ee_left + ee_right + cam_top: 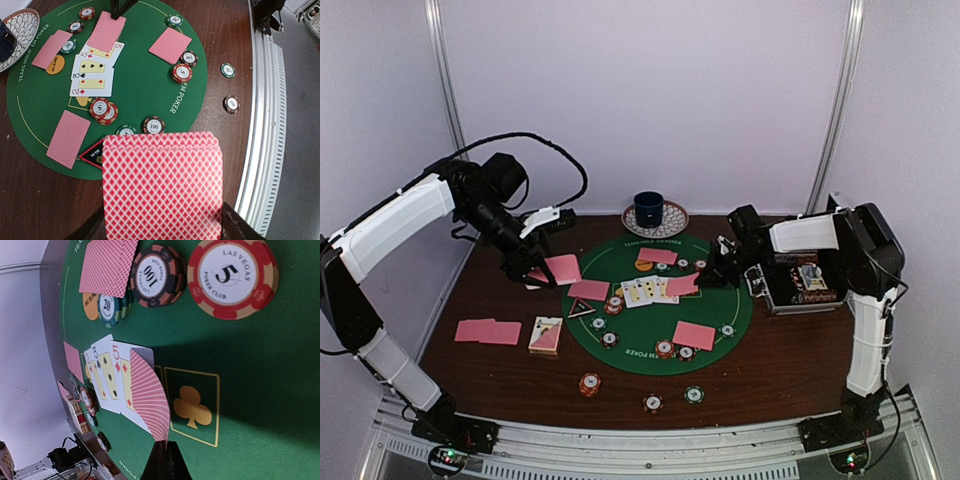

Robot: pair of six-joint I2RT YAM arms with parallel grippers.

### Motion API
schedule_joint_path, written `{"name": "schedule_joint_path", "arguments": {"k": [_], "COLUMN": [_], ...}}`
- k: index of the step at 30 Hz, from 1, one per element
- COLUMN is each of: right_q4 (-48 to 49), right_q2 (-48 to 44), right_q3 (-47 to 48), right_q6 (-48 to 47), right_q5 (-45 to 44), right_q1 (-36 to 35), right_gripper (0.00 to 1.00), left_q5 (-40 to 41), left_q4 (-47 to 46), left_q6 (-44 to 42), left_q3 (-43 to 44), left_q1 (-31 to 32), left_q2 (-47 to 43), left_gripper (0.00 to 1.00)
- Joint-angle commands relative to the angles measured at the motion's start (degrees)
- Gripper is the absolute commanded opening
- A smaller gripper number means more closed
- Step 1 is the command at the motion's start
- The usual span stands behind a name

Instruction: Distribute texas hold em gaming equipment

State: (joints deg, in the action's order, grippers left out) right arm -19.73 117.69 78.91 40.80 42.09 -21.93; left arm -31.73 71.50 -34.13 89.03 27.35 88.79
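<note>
My left end effector (534, 268) is closed on pink-backed cards (162, 187), held flat above the left edge of the green mat (145, 95), just beside the triangle marker (95, 155). I think it is a stack rather than one card, but the layered top edge is all I have to go on. I judge they are held level so that one can be laid at a player's spot. My right end effector (166, 452) pinches a single pink-backed card (147, 397) by its corner, face down and overlapping the face-up row (95, 75), which shows 2, 3 and 5. That placement suggests it is joining the board cards. The mat reads "TEXAS HOLD'EM POKER". The red chip (232, 275) reads "LAS VEGAS POKER CLUB 5", and neighbouring chips read 100 (155, 275) and 20 (107, 305). More chips sit out on the worktop (760, 360).
</note>
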Motion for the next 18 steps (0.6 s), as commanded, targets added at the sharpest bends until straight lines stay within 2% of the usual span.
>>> {"name": "schedule_joint_path", "arguments": {"k": [1,2,7,9,14,18], "right_q4": [-1.21,-1.47,-3.96,-4.16,-4.69,1.69], "right_q2": [-0.66,-0.96,-4.65,-6.72,-12.24,-15.9], "right_q3": [1.48,1.23,0.7,0.46,1.01,1.0], "right_q6": [-2.71,-2.89,-5.21,-5.18,-3.58,2.04], "right_q5": [-6.98,-8.29,-13.48,-13.85,-12.35,-6.59], "right_q1": [-0.21,-0.23,-1.09,-1.78,-5.44,-11.85], "right_gripper": [0.0,0.03,0.41,0.5,0.63,0.73], "left_q5": [-0.89,-0.96,-0.86,-0.8,-0.9,-0.87], "left_q4": [-0.06,-0.07,-0.05,0.02,-0.01,-0.01], "left_q6": [-0.31,-0.32,-0.42,-0.41,-0.41,-0.5], "left_q3": [0.53,0.46,0.5,0.44,0.42,0.47], "left_q1": [-0.37,-0.37,-0.37,-0.37,-0.37,-0.37], "left_q2": [-1.04,-0.98,-1.12,-1.04,-0.83,-0.58], "left_gripper": [0.0,0.0,0.0,0.0,0.0,0.0]}}
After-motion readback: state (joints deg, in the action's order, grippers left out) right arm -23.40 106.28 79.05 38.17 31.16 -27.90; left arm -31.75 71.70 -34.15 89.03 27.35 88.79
